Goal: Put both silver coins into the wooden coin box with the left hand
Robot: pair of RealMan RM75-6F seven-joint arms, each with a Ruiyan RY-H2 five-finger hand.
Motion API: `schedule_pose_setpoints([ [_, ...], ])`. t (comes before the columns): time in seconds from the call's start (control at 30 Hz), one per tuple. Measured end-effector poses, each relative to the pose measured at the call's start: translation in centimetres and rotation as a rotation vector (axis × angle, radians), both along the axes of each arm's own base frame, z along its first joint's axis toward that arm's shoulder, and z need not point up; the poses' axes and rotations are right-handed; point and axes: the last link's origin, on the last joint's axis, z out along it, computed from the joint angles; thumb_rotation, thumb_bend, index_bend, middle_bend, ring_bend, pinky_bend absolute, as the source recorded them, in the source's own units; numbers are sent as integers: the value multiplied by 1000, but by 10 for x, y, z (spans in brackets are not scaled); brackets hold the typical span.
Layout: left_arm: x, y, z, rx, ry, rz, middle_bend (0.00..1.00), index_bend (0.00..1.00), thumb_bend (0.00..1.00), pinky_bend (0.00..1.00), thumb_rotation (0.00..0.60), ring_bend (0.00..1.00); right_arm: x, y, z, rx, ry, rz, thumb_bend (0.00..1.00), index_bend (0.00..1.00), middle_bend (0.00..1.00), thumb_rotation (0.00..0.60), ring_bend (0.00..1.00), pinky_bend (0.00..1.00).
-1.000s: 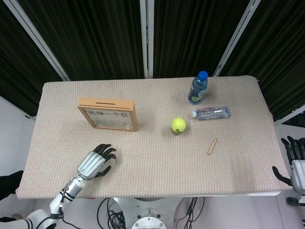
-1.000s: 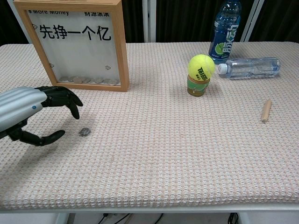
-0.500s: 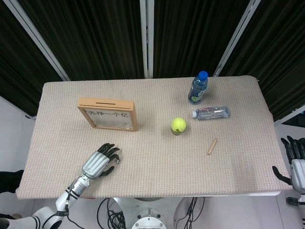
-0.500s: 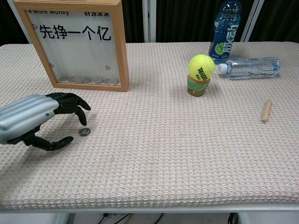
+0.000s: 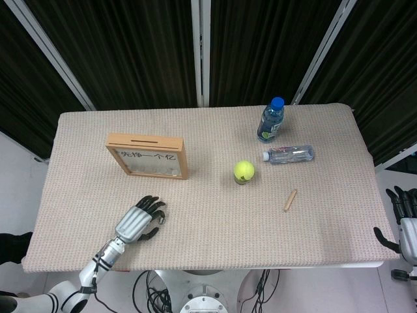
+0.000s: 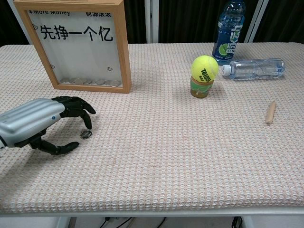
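One silver coin (image 6: 86, 134) is visible, lying flat on the woven desk (image 6: 156, 152) in front of the wooden coin box (image 6: 78, 45), which stands upright; a second loose coin cannot be made out. Left robot hand (image 6: 40, 124) hovers just beside the coin, fingers (image 6: 78, 107) curled above it and thumb low, apart and holding nothing. Right robot hand (image 5: 402, 225) hangs off the desk edge, empty, fingers apart. Being thin, rigid and probably slippery, the coin likely needs pinching by opposite rim edges, the textured cloth aiding lift.
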Motion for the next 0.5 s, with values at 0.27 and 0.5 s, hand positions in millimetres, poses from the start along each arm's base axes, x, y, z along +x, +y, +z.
schedule_pose_setpoints([
  [0.27,1,2,-1,1,2,3,161,374,299,117,600,79,-2,0,1,-2,1,-4,226,0,0,600,0,0],
  [0.5,-1,1,0,-8,6,11,161,378,299,116,600,79,-1,-2,1,3,3,-2,227,0,0,600,0,0],
])
